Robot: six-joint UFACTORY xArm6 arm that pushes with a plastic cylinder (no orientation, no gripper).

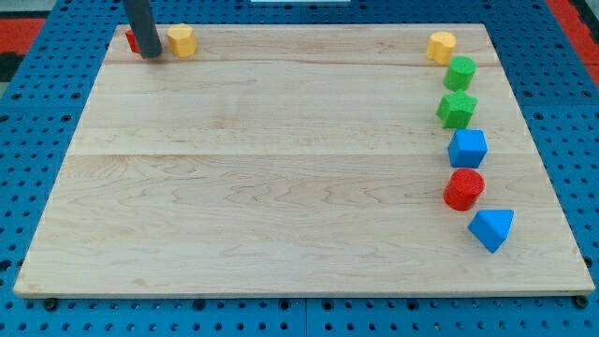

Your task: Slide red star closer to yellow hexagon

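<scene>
A red block [132, 39], mostly hidden behind my rod so its shape cannot be made out, sits at the board's top left corner. A yellow hexagon-like block [182, 40] lies just to its right, a small gap apart. My tip [153, 55] rests on the board between the two, touching or nearly touching the red block's right side and close to the yellow block's left side.
A column of blocks runs down the view's right: a second yellow block [442, 46], a green block [460, 72], a green star [457, 109], a blue cube [467, 148], a round red block [463, 189] and a blue triangle [491, 228]. The wooden board [281, 187] lies on a blue pegboard.
</scene>
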